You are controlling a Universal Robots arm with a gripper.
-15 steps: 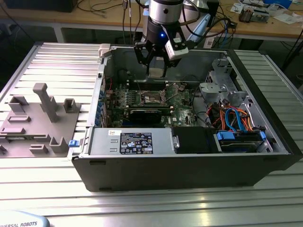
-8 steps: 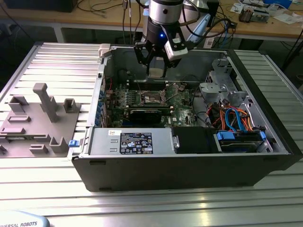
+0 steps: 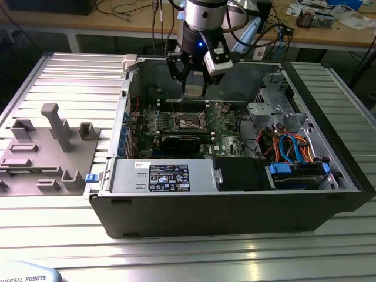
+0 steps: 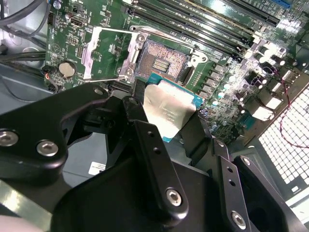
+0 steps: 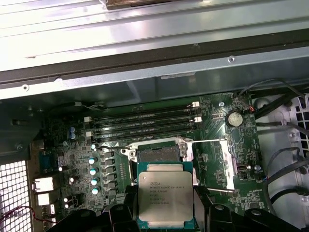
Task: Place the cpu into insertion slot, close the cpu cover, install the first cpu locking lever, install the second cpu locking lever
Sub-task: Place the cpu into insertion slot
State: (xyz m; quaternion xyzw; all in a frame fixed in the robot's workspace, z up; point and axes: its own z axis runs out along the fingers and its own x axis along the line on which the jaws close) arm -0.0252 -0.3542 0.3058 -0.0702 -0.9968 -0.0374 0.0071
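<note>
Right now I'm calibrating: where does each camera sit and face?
Exterior view: off the arm, looking down into the black computer case, end effector above.
Second wrist view: on the arm, past black fingers toward the silver-grey square cpu.
First wrist view: on the arm, facing the dark-centred insertion slot, fingers showing.
Wrist views share cpu and slot.

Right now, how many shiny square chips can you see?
1. The chip is pinched in the gripper, just above the open socket on the green board. More may be hidden.
</note>
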